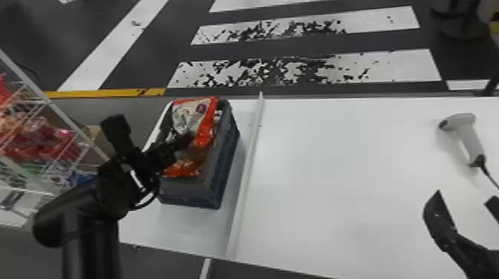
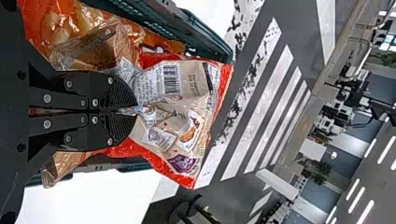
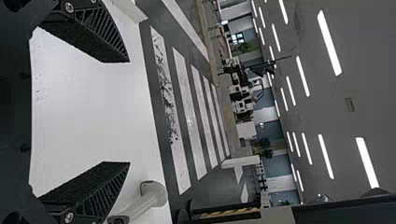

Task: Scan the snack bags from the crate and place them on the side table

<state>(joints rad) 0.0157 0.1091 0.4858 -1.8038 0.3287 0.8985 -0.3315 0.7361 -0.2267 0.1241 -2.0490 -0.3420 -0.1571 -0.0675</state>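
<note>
Left end effector [image 1: 188, 139] pinches the bag [image 1: 191, 111] at the crate [image 1: 222, 163]; crate stands left of the divider [image 1: 248, 178]; right end effector [image 1: 465, 196] is spread above the surface [image 1: 334, 167]; scanner [image 1: 468, 139] lies near it on the surface

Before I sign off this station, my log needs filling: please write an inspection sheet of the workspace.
Surface: white table, raised divider running across it.
Job's things: crate, holding orange bags, left of the divider; scanner lying to its right.
Clutter: nothing seen.
Tools: left tool shut on a snack bag at the crate; right tool open, nothing between its fingers.
Cables: cord from the scanner's handle.
Surroundings: wire rack of bags at left; striped floor beyond the table.
</note>
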